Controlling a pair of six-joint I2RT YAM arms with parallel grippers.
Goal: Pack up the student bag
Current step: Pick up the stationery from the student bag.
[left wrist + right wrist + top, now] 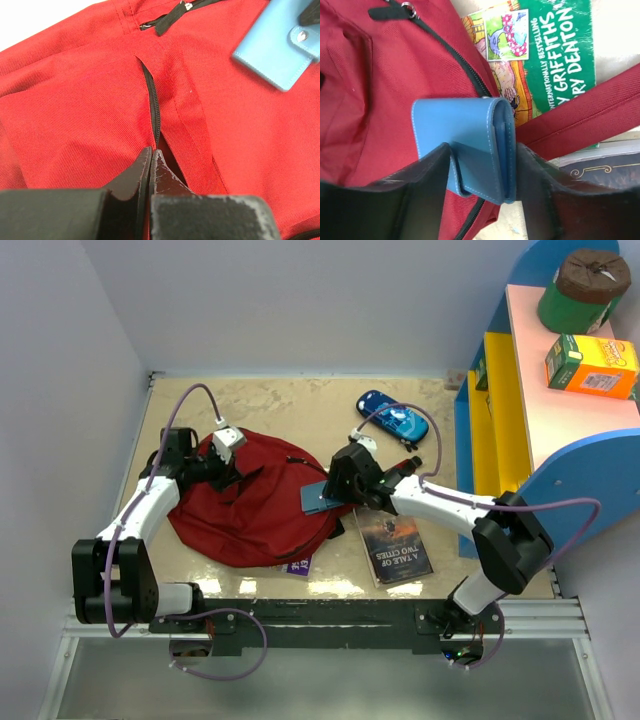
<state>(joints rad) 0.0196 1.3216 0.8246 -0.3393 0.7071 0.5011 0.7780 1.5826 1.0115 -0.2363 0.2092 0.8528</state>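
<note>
The student bag (250, 515) is a dark-red backpack lying flat at the left middle of the table. My left gripper (228, 452) sits at its upper left. In the left wrist view the left gripper (151, 150) is shut, its tips pinched together where the black zipper (152, 100) ends in the red fabric (75, 110). My right gripper (335, 490) hovers over the bag's right edge, closing on a blue wallet (318, 497). The right wrist view has the wallet (455, 125) between the still-open fingers of the right gripper (482, 150), above the bag (350, 100).
A dark book (393, 545) lies to the right of the bag and a purple one (297, 565) pokes out beneath it. A blue pencil case (393, 417) lies at the back. A green book (555, 50) sits under a red strap (585, 115). A coloured shelf (510, 410) stands at the right.
</note>
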